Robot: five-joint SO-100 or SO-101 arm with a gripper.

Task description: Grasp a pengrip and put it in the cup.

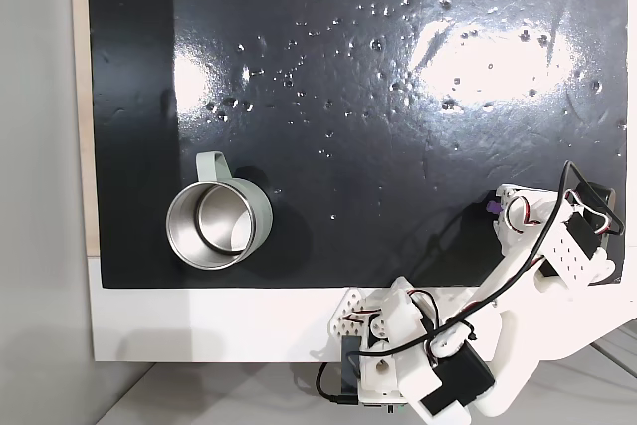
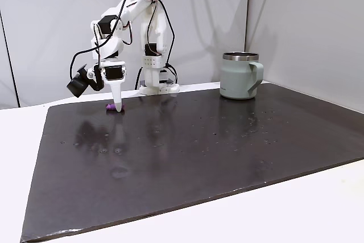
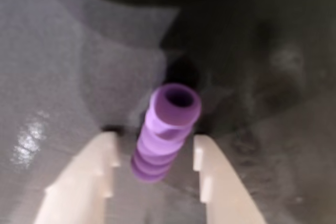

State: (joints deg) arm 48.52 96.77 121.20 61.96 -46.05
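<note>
The purple ribbed pengrip (image 3: 169, 121) lies on the black mat, between my two pale fingers (image 3: 97, 171) in the wrist view, with a narrow gap showing on each side. My gripper (image 3: 155, 142) is open around it and points down at the mat. In both fixed views the gripper (image 1: 504, 212) (image 2: 118, 106) has its tip on the mat at the pengrip (image 1: 490, 208) (image 2: 109, 107). The sage-green cup (image 1: 261, 208) (image 2: 239, 78) stands upright, far from the gripper, handle (image 1: 211, 161) outward, steel inside showing nothing in it.
The black mat (image 1: 348, 97) covers most of the white table and is dotted with glossy specks. The arm's base (image 1: 398, 345) sits on the white strip at the mat's near edge. A grey wall (image 2: 307, 27) rises behind the cup.
</note>
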